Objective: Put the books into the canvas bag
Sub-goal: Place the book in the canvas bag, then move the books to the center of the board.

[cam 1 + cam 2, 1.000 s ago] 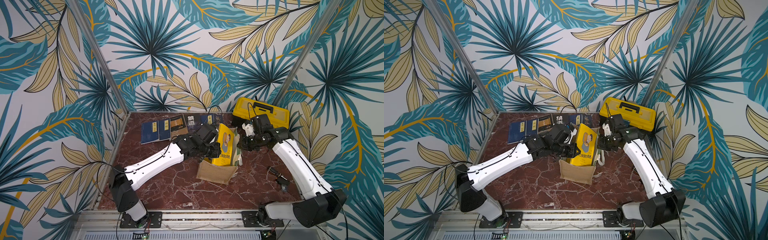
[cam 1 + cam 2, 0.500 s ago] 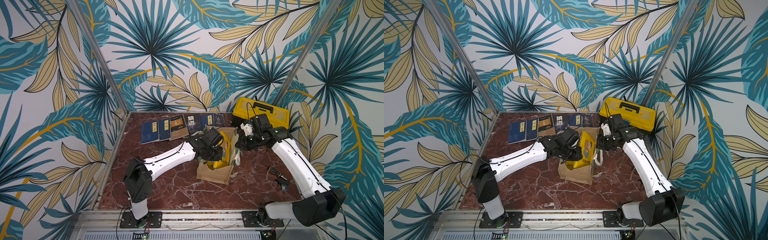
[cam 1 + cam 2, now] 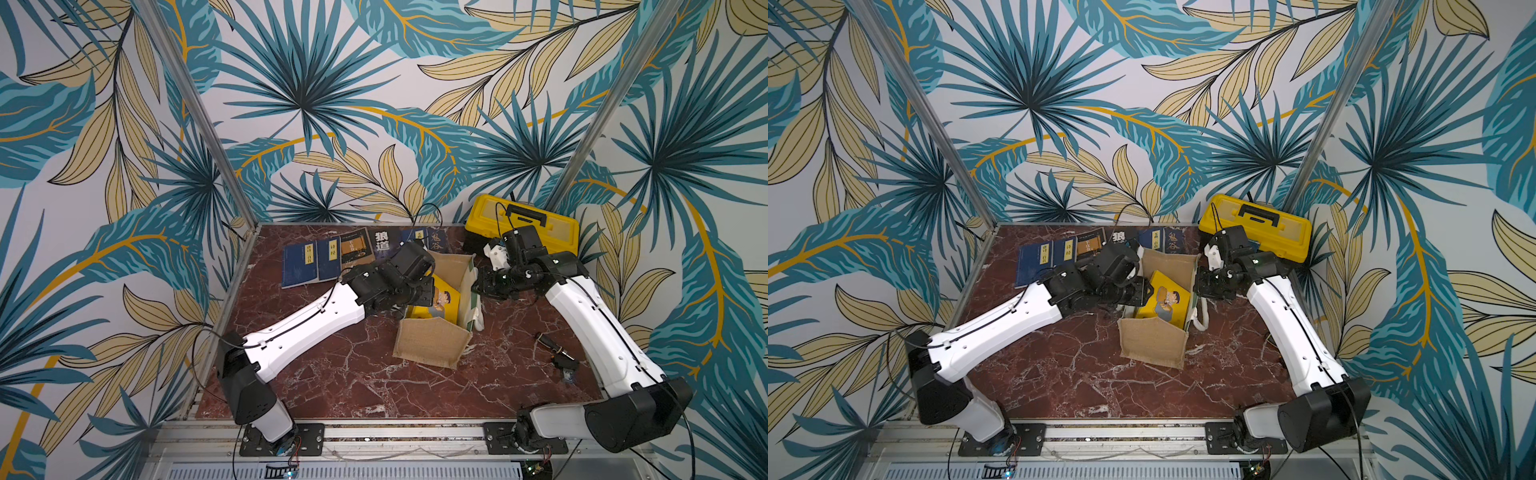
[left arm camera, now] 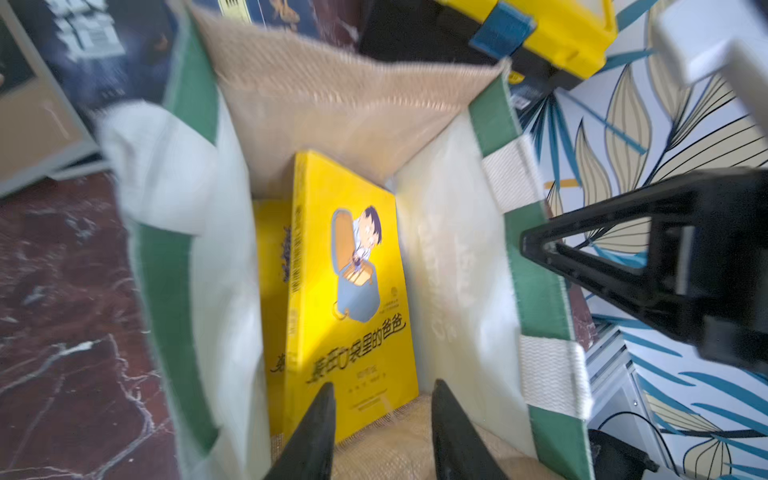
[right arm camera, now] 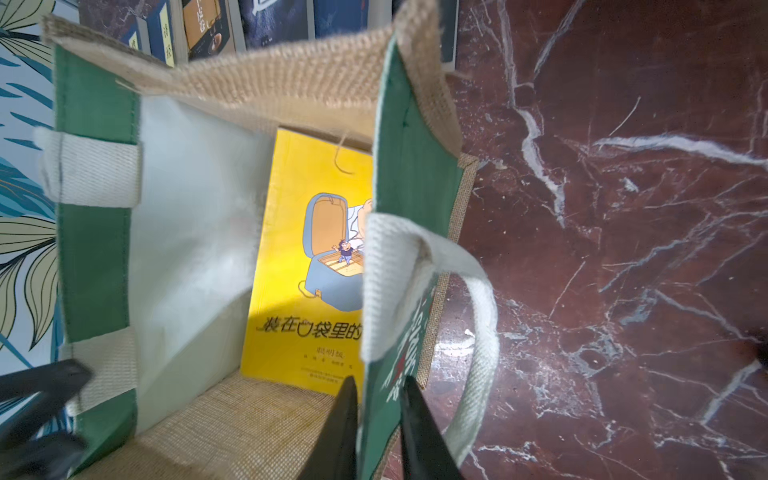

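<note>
my left pincer (image 4: 380, 386) sits at the mouth of the bag (image 3: 430, 343), jaws apart, nothing between them. the yellow book (image 4: 353, 291) is inside the bag, on end and tilted, leaning on a white side panel. my right pincer (image 5: 378, 380) straddles the bag's green-edged side wall next to a white handle (image 5: 469, 291); can't tell if it's pinching the wall or loose. the bag stands upright near the middle of the tabletop (image 3: 332, 374). the other books (image 3: 328, 259) lie flat in a row along the far edge, toolbox (image 3: 523, 224) at the far right corner.
</note>
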Controlling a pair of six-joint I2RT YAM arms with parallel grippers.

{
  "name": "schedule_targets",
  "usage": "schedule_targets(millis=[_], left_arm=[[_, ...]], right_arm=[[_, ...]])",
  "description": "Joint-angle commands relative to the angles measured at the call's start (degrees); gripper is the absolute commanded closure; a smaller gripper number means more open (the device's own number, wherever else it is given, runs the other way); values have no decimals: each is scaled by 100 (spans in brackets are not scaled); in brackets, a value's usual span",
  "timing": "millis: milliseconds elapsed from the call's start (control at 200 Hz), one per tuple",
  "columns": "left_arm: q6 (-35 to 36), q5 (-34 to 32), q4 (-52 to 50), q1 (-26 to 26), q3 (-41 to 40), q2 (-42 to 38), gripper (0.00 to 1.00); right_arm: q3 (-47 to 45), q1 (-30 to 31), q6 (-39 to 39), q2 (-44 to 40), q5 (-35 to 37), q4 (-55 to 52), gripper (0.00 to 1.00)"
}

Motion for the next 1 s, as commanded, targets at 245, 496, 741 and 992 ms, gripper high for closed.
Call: schedule_targets(millis=[245,496,741,992], left_arm=[[449,-249,-151,1258,-684,-1148,52],[895,280,-114,2861,-1123,-1240,36],[966,1104,518,4473,-1229,-504,32],[1176,1304,719,5563,-167,1129,27]], right_arm=[[997,1078,216,22,1888,-361,71],[3098,2868,19,2040,3282,-698,63],[5790,3237,127,4584,2478,-498,60],[6285,3232,353,5991,1977,1084,54]])
